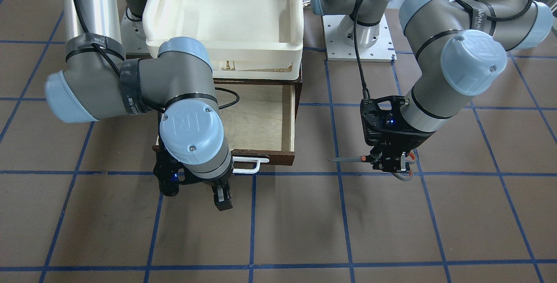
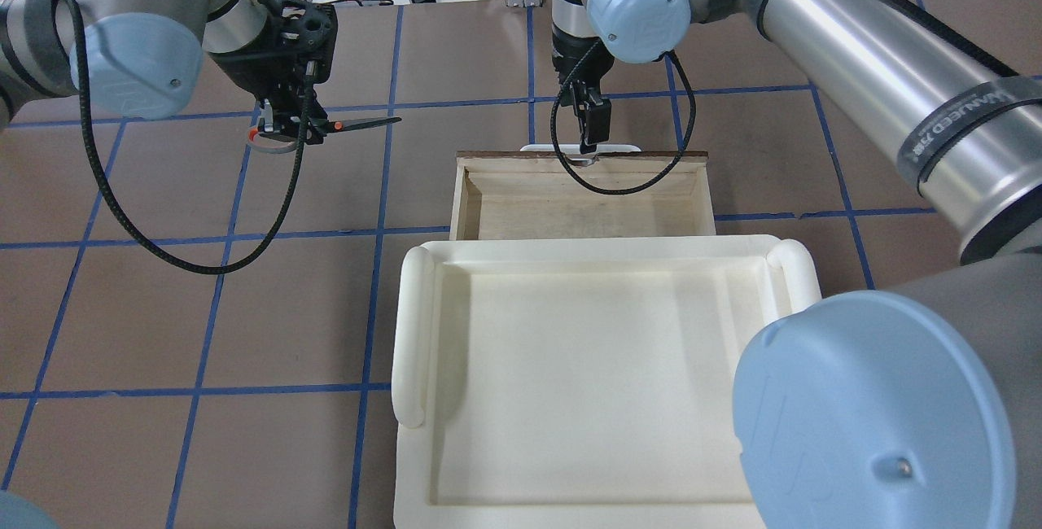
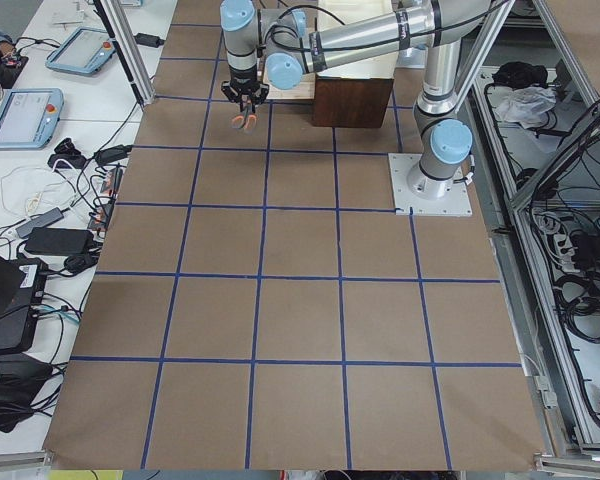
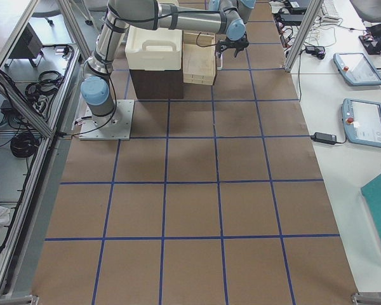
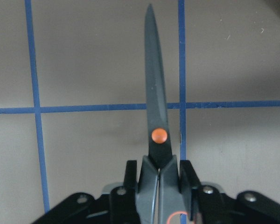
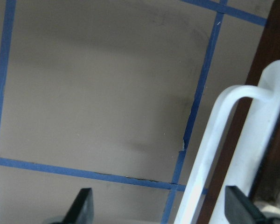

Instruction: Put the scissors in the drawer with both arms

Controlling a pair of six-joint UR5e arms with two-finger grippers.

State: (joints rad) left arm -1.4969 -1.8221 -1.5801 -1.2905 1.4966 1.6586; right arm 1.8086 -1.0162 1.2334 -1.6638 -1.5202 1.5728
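Observation:
My left gripper (image 2: 289, 124) is shut on the scissors (image 2: 358, 123) near their orange pivot and holds them level above the table, left of the drawer. The dark blades point toward the drawer. In the left wrist view the scissors (image 5: 154, 93) stick straight out between the fingers (image 5: 130, 179). The brown drawer (image 2: 468, 195) stands pulled open, its pale plywood floor bare. My right gripper (image 2: 588, 134) is open, just beyond the drawer's white bar handle (image 2: 619, 146). In the right wrist view the handle (image 6: 210, 154) lies between the spread fingertips (image 6: 81, 205).
A cream-white plastic tray (image 2: 415, 334) sits on top of the cabinet behind the drawer. A black cable loops from my right wrist over the drawer's front edge (image 2: 602, 183). Brown table with blue tape grid (image 1: 304, 230) surrounds the drawer.

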